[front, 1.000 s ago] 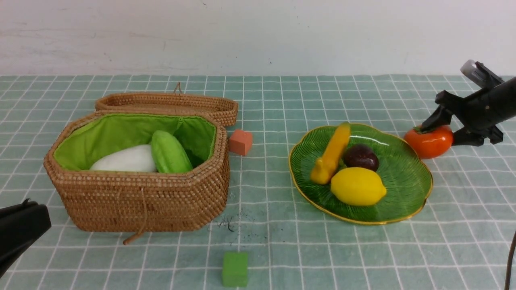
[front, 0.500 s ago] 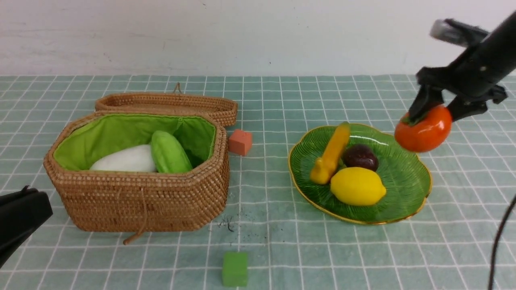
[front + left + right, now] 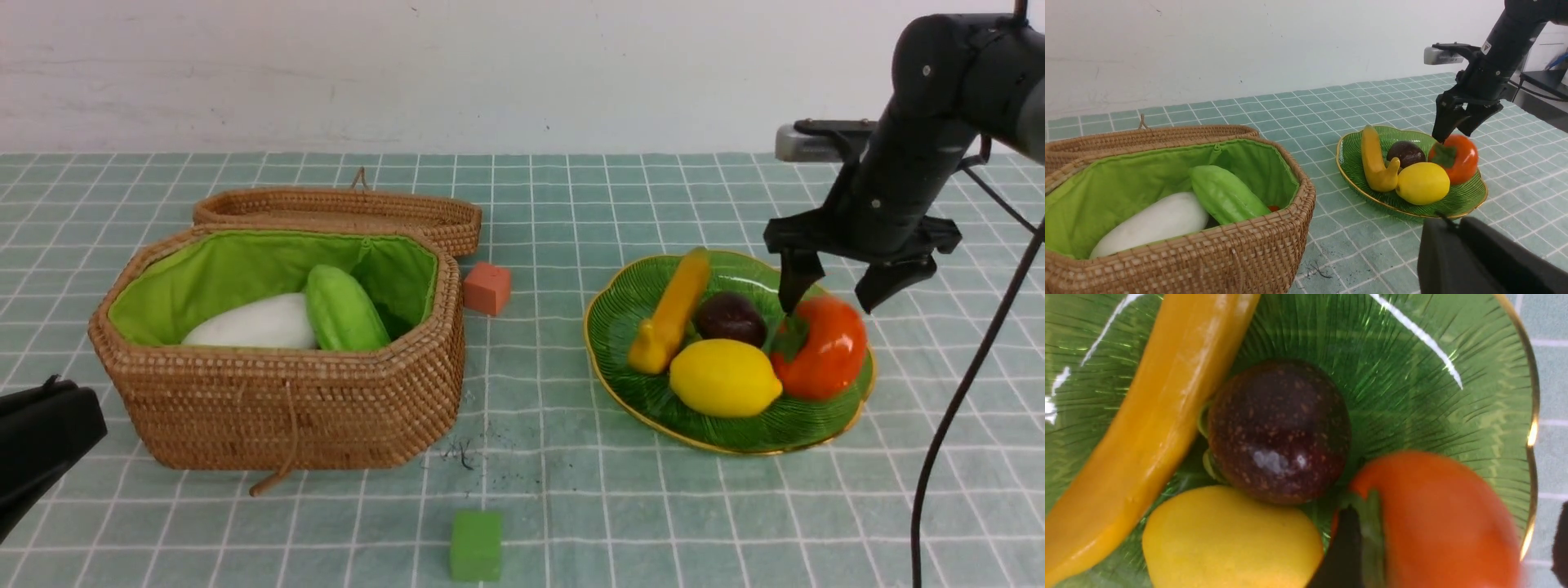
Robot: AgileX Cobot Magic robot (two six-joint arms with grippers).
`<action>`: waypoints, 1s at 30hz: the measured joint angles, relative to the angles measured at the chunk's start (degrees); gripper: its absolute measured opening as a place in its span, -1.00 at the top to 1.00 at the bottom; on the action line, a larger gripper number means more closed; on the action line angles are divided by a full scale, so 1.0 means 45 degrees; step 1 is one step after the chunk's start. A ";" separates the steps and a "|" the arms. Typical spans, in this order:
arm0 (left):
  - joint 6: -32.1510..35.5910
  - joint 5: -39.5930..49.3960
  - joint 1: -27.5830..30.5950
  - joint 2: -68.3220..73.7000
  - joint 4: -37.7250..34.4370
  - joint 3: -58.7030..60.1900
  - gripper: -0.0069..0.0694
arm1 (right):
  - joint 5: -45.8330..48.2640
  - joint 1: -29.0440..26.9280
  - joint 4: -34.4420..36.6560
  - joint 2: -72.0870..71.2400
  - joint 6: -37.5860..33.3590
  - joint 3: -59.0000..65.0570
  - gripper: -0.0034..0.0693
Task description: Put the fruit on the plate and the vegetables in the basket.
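The green plate (image 3: 629,327) holds the banana (image 3: 673,310), the mangosteen (image 3: 731,318), the lemon (image 3: 725,377) and the orange persimmon (image 3: 826,351), which lies on its side at the plate's right. My right gripper (image 3: 839,296) is open just above the persimmon, one finger near its green cap (image 3: 1372,522). The wicker basket (image 3: 286,400) at left holds the white radish (image 3: 253,322) and the green gourd (image 3: 343,310). Carrot and eggplant are hidden. My left gripper (image 3: 82,433) is shut and empty, high at the front left.
An orange cube (image 3: 487,287) sits beside the basket's right rear corner. A green cube (image 3: 476,545) sits near the front edge, middle. The basket lid (image 3: 343,208) lies open behind the basket. The right arm's cable (image 3: 947,425) hangs at the far right.
My right gripper lifted the persimmon from the cloth right of the plate, carried it left over the plate and opened. The persimmon now lies on the plate. The left arm stayed still.
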 joint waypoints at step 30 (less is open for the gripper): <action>-0.0393 -0.1808 0.0000 -0.3314 0.0242 0.3426 0.85 | 0.0126 0.0000 -0.0034 -1.9169 0.1952 1.3218 0.92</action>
